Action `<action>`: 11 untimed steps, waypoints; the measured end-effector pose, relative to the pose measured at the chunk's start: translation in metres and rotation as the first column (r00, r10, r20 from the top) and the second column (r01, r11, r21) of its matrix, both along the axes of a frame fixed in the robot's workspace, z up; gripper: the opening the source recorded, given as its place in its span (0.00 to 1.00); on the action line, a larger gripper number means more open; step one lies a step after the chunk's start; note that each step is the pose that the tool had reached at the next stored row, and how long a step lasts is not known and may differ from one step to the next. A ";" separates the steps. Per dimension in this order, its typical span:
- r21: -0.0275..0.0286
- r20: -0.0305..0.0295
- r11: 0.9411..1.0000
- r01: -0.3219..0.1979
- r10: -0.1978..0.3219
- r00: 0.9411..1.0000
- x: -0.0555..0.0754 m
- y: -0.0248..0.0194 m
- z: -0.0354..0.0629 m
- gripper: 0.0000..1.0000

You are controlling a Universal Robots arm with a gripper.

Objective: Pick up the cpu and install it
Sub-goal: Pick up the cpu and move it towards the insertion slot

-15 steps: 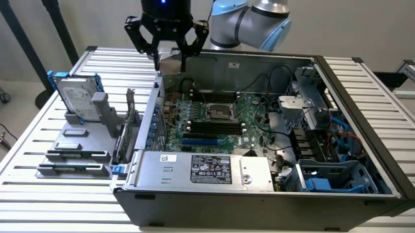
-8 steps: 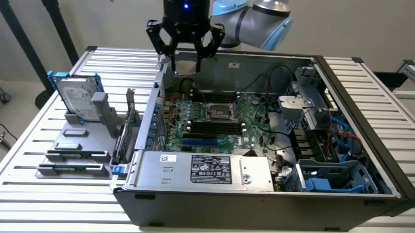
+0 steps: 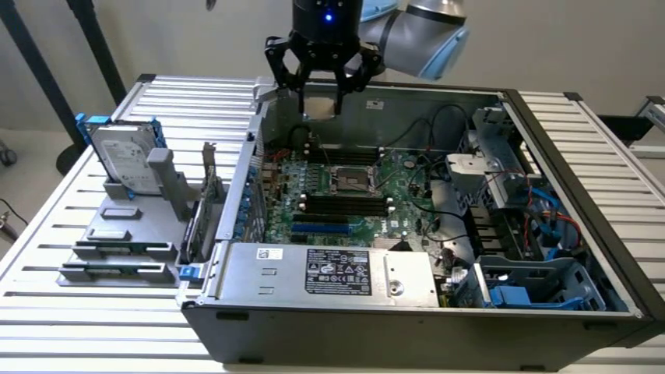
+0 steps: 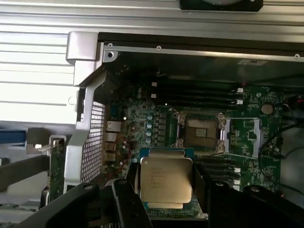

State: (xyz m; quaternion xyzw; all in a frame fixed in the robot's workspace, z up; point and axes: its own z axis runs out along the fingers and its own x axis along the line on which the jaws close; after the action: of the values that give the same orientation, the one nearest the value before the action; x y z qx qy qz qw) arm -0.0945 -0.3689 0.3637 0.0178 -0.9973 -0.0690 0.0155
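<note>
Claw (image 3: 320,100) pinching the cpu (image 3: 320,107) by two opposite edges, with black fingers (image 4: 130,192) on either side and the silver top facing the wrist camera. The cpu hangs in the air over the inside of the open computer case (image 3: 416,312), clear of the motherboard (image 3: 343,210). The socket (image 3: 351,181) is bare, with the cpu well apart from it. A hard drive (image 3: 123,160) stands upright in a fixture on the slatted surface (image 3: 613,156) at the exterior view's left.
</note>
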 end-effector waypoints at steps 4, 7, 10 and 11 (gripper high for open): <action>0.000 0.000 1.000 0.000 0.000 1.000 0.006 0.0167 -0.0070 0.55; 0.000 0.000 1.000 0.000 0.000 1.000 0.010 0.0285 -0.0118 0.55; 0.000 0.000 1.000 0.000 0.000 1.000 0.016 0.0380 -0.0162 0.55; 0.000 0.000 1.000 0.000 0.000 1.000 0.019 0.0398 -0.0173 0.55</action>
State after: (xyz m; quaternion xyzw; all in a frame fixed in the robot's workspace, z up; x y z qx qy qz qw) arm -0.0755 -0.3291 0.3463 0.0178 -0.9973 -0.0690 0.0156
